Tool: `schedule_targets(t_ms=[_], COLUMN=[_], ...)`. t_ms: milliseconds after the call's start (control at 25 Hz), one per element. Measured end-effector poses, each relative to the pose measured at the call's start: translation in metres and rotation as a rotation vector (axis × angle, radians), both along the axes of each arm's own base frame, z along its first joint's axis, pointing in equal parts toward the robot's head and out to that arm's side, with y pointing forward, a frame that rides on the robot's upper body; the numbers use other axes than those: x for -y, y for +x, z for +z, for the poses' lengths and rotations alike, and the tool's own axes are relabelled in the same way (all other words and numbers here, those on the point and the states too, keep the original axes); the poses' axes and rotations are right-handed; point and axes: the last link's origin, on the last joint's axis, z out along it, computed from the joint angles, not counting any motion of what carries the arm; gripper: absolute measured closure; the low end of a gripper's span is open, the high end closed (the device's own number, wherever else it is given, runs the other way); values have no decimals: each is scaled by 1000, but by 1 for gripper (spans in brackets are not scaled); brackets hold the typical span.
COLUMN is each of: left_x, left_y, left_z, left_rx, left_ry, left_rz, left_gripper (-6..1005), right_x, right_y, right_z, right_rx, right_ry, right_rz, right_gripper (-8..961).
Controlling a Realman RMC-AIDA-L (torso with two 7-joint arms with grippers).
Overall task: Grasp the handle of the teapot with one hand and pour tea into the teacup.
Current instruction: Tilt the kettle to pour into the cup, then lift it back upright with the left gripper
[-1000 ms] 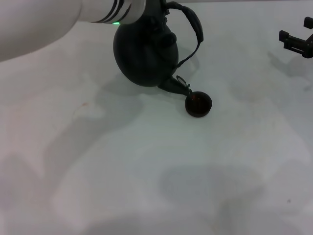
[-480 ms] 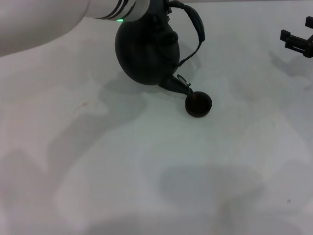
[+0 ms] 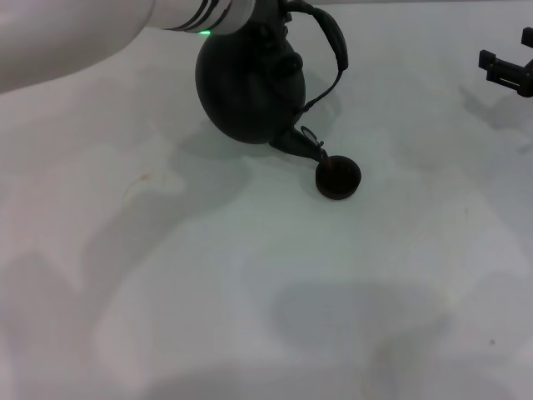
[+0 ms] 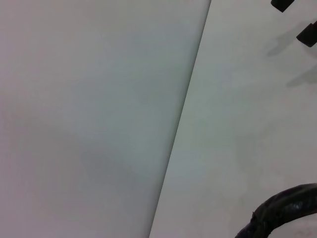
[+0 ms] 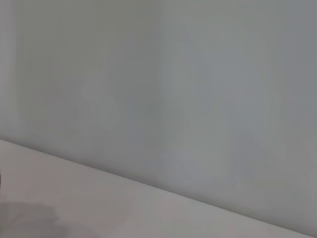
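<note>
The matte-black teapot (image 3: 246, 83) hangs tilted at the back of the white table, its short spout (image 3: 300, 143) pointing down at the rim of the small dark teacup (image 3: 338, 178). The arched black handle (image 3: 333, 42) swings out to the pot's right; a piece of it shows in the left wrist view (image 4: 282, 210). My left gripper (image 3: 271, 17) sits at the picture's top edge, shut on the handle above the pot, mostly hidden. My right gripper (image 3: 508, 67) is parked open at the far right, away from both.
The white table (image 3: 250, 275) stretches in front of the cup with only shadows on it. Its far edge (image 4: 183, 124) meets a plain wall. The right gripper's fingers (image 4: 282, 4) show in the left wrist view.
The teapot has shifted very slightly to the right with my left arm. The teacup has not moved; the right arm has shifted very slightly to the right.
</note>
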Motion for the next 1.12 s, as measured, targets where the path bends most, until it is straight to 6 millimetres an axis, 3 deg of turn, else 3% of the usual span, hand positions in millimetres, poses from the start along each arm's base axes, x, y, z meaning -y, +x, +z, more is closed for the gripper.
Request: schedule_targets(t_ms=[480,1120], left_x=[-2,8], left_y=[-3,-26], left_z=[3,18], left_rx=[31,181], left_ry=[16,79], left_rz=[36,178], left_gripper=[879,882], right_x=[-3,-7], right_y=[1,0], right_z=[1,2], right_rx=[12,20], right_ry=[11,18], right_rz=[-12,-18], right_gripper=[108,108])
